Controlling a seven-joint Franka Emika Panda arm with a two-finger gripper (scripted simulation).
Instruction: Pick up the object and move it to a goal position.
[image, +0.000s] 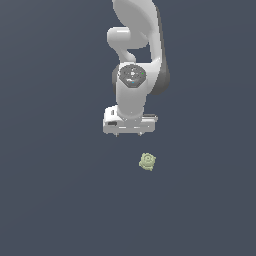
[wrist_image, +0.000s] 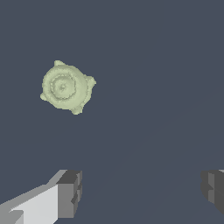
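The object (image: 147, 161) is a tiny pale yellow-green lumpy item with a round ring mark on top, lying on the dark floor. It also shows in the wrist view (wrist_image: 67, 87). My gripper (image: 128, 133) hangs above the floor, up and toward the exterior view's left of the object, not touching it. In the wrist view the gripper (wrist_image: 140, 192) is open and empty, with its two dark fingertips (wrist_image: 70, 192) wide apart. The object lies outside the gap between them.
A flat dark grey-blue floor (image: 55, 200) spreads around the object. The white arm (image: 135, 60) stands behind the gripper.
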